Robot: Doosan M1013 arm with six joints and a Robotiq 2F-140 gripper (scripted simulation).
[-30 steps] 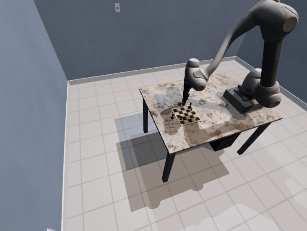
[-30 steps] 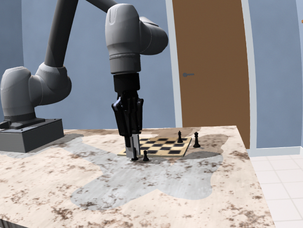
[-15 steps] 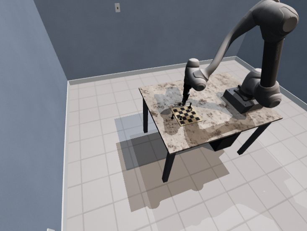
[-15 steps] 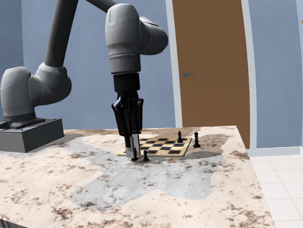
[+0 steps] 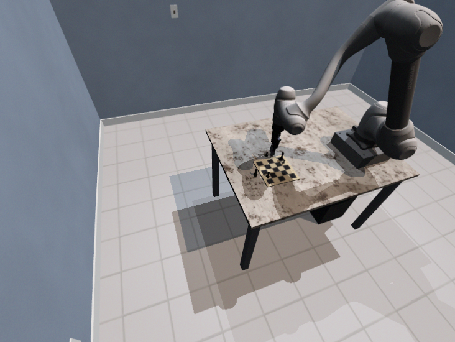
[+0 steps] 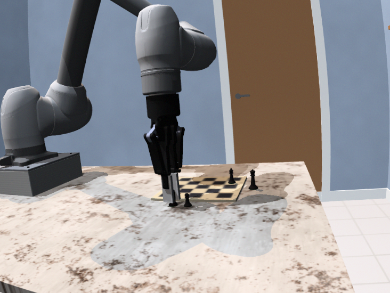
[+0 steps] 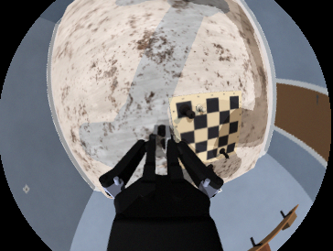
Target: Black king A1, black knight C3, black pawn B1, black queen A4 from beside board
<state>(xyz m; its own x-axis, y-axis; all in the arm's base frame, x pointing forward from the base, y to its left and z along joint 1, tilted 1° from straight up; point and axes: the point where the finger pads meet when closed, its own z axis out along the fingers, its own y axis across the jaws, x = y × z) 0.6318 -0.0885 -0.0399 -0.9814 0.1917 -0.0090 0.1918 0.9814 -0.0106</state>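
The chessboard [image 5: 276, 170] lies on the marble table, and it also shows in the exterior view [image 6: 204, 188] and the wrist view [image 7: 209, 125]. My gripper [image 6: 170, 196] points straight down at the board's edge, just off the board. It is shut on a short black piece, the black knight by its size; only its base [image 6: 172, 204] shows, at the table top. The black pawn [image 6: 187, 200] stands on the table right beside it. A tall black piece [image 6: 252, 179] stands off the board's far side. Another tall black piece [image 6: 231, 176] stands on the board. A third tall piece [image 5: 281, 156] stands at the board's corner.
The arm's base block [image 6: 38, 171] sits on the same table, well away from the board. A brown door [image 6: 270, 88] is behind the table. The table edge [image 6: 315, 188] runs close beyond the tall piece that stands off the board.
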